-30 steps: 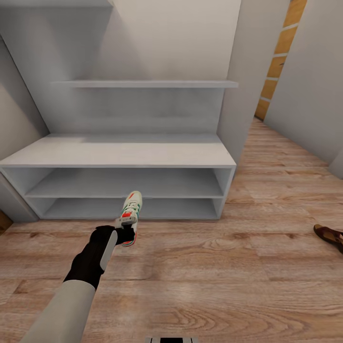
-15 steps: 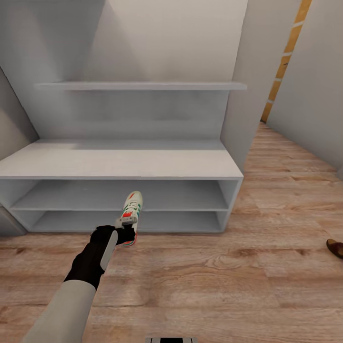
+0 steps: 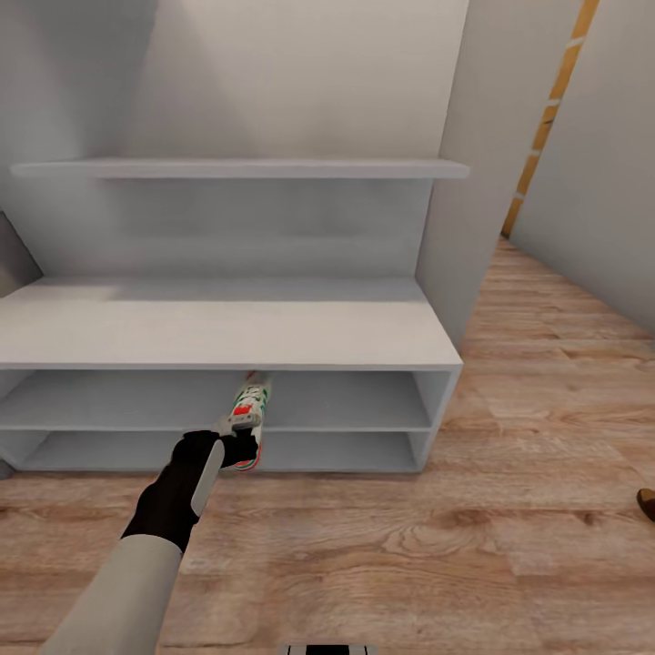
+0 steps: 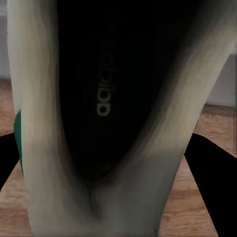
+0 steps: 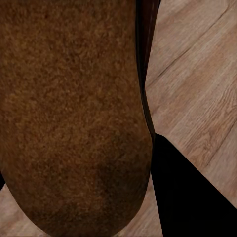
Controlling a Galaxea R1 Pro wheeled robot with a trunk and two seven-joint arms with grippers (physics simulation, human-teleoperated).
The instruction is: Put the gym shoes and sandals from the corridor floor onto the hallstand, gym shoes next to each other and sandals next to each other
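Sneaker carried to the hallstand in the left gripper, sandal held close in the right.

Head view: left gripper (image 3: 238, 448) clamped on the heel end of a gym shoe (image 3: 250, 408), held off the corridor floor (image 3: 382, 555), toe pointing at the hallstand (image 3: 227, 332) and just under the front edge of its bench top, before the upper of the two open tiers; floating shelf (image 3: 246, 168) above on the back panel; brown edge of a second sandal (image 3: 647, 503) lying on the floor at the far right, well apart from the rack. Left wrist view: gym shoe (image 4: 106, 108) pressed up against the lens, dark insole with pale lettering, black fingers (image 4: 210, 182) at either side. Right wrist view: brown sandal (image 5: 74, 118) right up against the camera over the planks, one black finger (image 5: 190, 197) beside it; grip on it looks closed, contact itself hidden.
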